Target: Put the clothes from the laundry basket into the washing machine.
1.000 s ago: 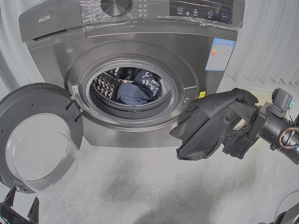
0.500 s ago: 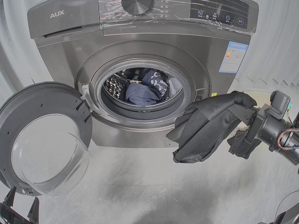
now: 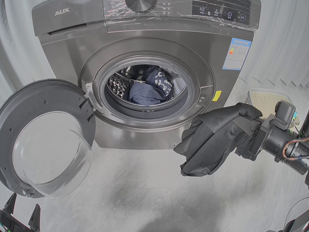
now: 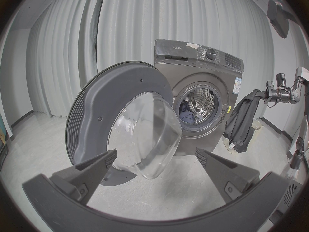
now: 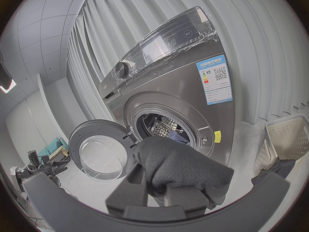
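The grey washing machine (image 3: pixel 64 55) stands ahead with its round door (image 3: pixel 42 113) swung open to the left. Blue clothes (image 3: pixel 146 92) lie inside the drum. My right gripper (image 3: pixel 249 126) is shut on a black garment (image 3: pixel 212 139), which hangs in the air to the right of the drum opening and a little lower. The right wrist view has the black garment (image 5: pixel 180 165) bunched between the fingers (image 5: pixel 135 184). Behind that arm sits the cream laundry basket (image 3: pixel 267 100). Low at the left, near the floor, my left gripper (image 4: pixel 154 158) is open and holds nothing.
Grey floor lies open in front of the washing machine (image 4: pixel 199 81). The open door (image 4: pixel 122 113) stands close before the left gripper. A dark cloth hangs over the rim of the laundry basket (image 5: pixel 286 139). Pale curtains line the walls behind.
The head view has shifted, so the machine sits further right and higher in it. The right gripper with the black garment has come slightly nearer the drum opening. The left gripper has not moved.
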